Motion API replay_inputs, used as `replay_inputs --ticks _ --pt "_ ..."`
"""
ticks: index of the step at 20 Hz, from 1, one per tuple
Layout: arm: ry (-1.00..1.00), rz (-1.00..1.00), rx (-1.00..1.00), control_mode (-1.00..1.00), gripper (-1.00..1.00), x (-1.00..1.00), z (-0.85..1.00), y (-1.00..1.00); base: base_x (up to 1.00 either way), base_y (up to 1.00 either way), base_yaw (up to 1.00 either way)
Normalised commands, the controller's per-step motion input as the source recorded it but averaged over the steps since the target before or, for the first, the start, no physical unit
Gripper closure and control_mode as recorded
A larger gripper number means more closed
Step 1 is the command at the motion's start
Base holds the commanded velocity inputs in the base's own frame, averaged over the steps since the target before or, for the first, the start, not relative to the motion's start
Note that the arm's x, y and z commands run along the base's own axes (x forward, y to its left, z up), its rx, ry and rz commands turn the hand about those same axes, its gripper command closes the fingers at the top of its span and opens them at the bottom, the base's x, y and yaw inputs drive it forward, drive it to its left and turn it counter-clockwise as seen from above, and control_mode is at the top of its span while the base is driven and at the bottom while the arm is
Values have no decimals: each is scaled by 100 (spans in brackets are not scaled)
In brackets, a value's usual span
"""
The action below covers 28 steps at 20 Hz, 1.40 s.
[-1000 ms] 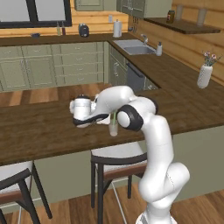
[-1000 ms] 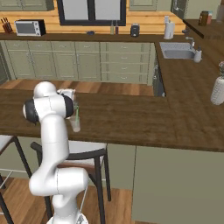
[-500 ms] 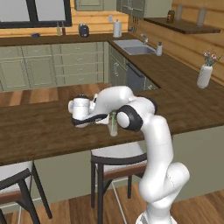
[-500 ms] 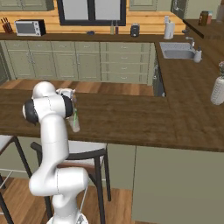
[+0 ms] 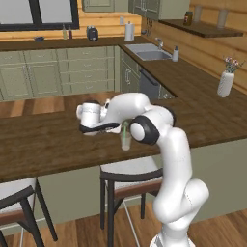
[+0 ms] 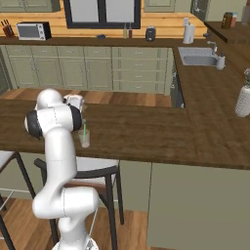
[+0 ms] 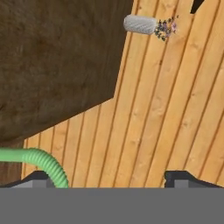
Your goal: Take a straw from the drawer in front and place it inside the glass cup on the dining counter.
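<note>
This is a home kitchen: sage-green panelled cabinets [image 6: 93, 71] run beneath a dark wood worktop along the far wall, with a steel sink and tap [image 5: 153, 54] set in the corner run and a white microwave [image 6: 33, 31] on the worktop to the left of a dark-framed window [image 6: 101, 12]. Beyond the fingers [image 7: 39, 177], a long dark brown wood-grain table [image 5: 43, 140] with black-framed stools [image 5: 123, 181] forms a dining bar, warm pine-plank walls [image 5: 202, 50] rise behind it, and a tall white vase of flowers [image 5: 225, 81] stands well off near that wall.
</note>
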Motion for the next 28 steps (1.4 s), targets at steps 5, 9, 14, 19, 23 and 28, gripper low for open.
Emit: replay_inputs --ticks 5,9,14,19,23,28 --pt "6 0 18 -100 -100 0 6 -21 0 0 0" --pt "8 0 25 -100 -100 0 -12 -13 0 0 0" --pt "7 0 30 -100 -100 0 -24 -1 0 0 0" --pt "4 0 36 -100 -100 -2 -21 0 0 0 0" --pt "3 1 38 -100 -100 0 -25 0 0 0 0" --pt "0 3 34 -100 -100 1 -24 0 0 0 0"
